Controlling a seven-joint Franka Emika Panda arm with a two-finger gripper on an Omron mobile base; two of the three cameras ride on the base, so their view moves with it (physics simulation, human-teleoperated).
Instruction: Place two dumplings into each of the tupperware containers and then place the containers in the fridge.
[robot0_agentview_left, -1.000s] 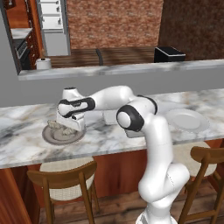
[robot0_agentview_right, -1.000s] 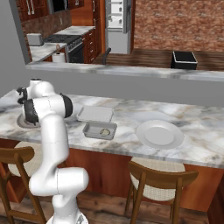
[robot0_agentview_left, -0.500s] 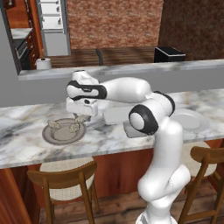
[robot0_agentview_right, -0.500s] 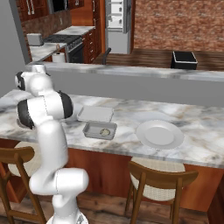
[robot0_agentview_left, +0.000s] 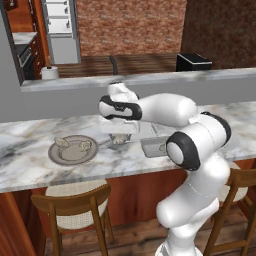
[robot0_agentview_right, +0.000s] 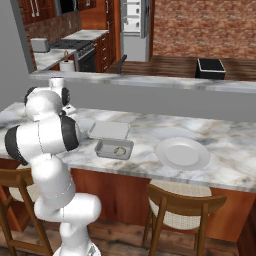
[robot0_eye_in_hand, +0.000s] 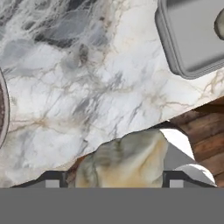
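Note:
My gripper (robot0_agentview_left: 118, 136) hangs just above the marble counter, between the round plate (robot0_agentview_left: 70, 156) and the tupperware containers, shut on a pale dumpling (robot0_eye_in_hand: 127, 162) that sits between its fingertips (robot0_eye_in_hand: 177, 181). Two more dumplings (robot0_agentview_left: 62, 142) (robot0_agentview_left: 85, 146) lie on the plate. The near container (robot0_agentview_right: 107, 150) holds one dumpling (robot0_agentview_right: 120, 150). Behind it, the second container (robot0_agentview_right: 109, 130) stands with nothing in it. In the hand view the near container (robot0_eye_in_hand: 197, 35) is at the upper right. The fridge (robot0_agentview_right: 134, 17) stands open, far back across the kitchen.
A white plate (robot0_agentview_right: 183, 153) lies right of the containers. A raised grey ledge (robot0_agentview_right: 150, 82) runs behind the counter. Wooden stools (robot0_agentview_left: 75, 207) stand below the counter's front edge. The brown plate's rim (robot0_eye_in_hand: 2, 109) shows at the left of the hand view.
The arm has swung right from over the brown plate towards the containers, lifting a dumpling off the plate and carrying it along.

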